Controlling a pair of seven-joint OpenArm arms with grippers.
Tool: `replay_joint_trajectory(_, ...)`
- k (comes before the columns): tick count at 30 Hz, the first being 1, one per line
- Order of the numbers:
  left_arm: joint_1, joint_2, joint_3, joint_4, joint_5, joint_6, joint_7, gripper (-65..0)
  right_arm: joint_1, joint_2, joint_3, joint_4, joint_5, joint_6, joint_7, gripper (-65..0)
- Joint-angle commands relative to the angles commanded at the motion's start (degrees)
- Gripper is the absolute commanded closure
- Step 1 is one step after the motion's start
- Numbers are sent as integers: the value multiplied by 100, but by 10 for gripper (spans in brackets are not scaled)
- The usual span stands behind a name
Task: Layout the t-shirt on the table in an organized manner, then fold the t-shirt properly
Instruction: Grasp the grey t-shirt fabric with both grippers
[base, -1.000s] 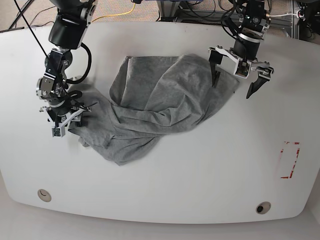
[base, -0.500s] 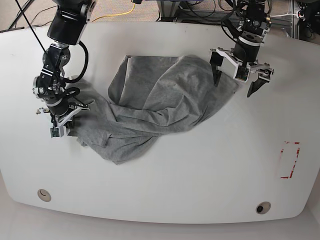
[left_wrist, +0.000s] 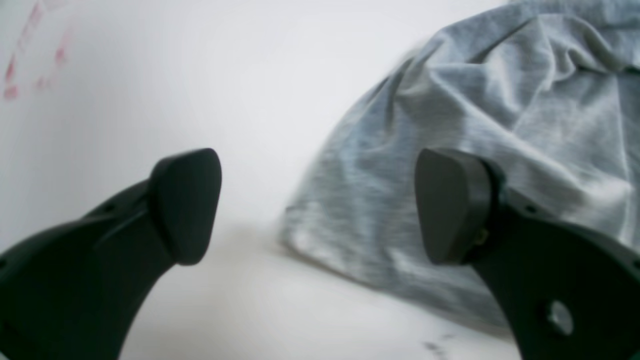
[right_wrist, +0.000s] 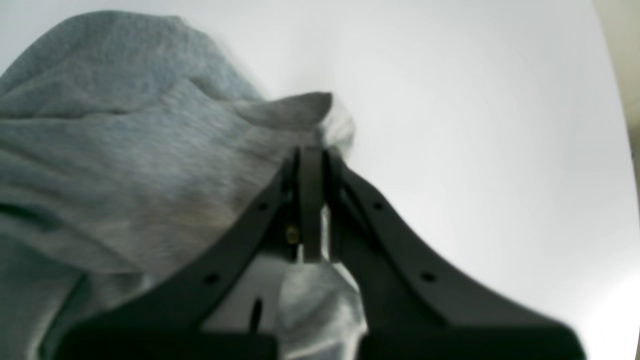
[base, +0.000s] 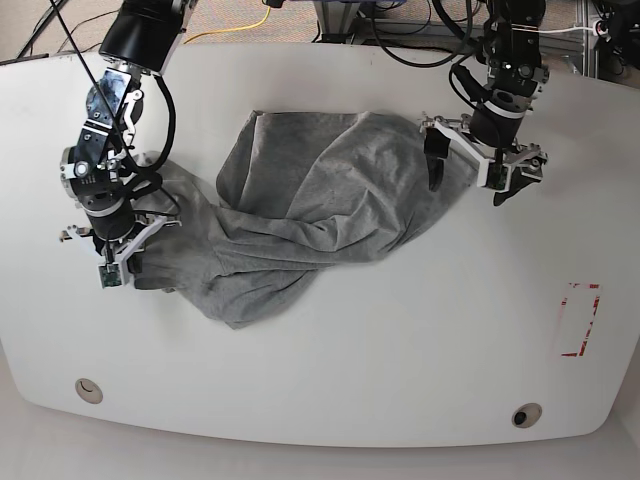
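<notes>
Grey wrinkled t-shirt (base: 300, 215) pinched in right gripper (right_wrist: 311, 200) jaws; left gripper (left_wrist: 320, 205) jaws spread wide.

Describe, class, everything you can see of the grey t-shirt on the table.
The t-shirt is heather-grey knit cloth, wrinkled and bunched in a loose heap, folded over itself, on the white table. No print shows. The right hand is closed on a pinch of cloth at one end. At the other end, the left hand is open, one finger over the cloth, the other over bare table.
</notes>
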Motion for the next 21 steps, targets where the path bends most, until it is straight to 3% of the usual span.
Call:
replay_joint_trajectory(8,-281,-9,-123,-290,-220,-35,633,-586,-105,-53,-88,26,35,0,0,0)
replay_joint_trajectory(11,-352,-9,-132,-642,-229,-475,659,-586,-105,-202,-88,26,-18,0,0,0)
replay_joint_trajectory(13,-352,-9,-132,-800,-220,-633,659,-585,-114,-193,-88,35,-18,0,0,0)
replay_joint_trajectory(21,-325,9,-132,-1090,-220,-624,659,-583,-114,-193,-88,18,-18,0,0,0)
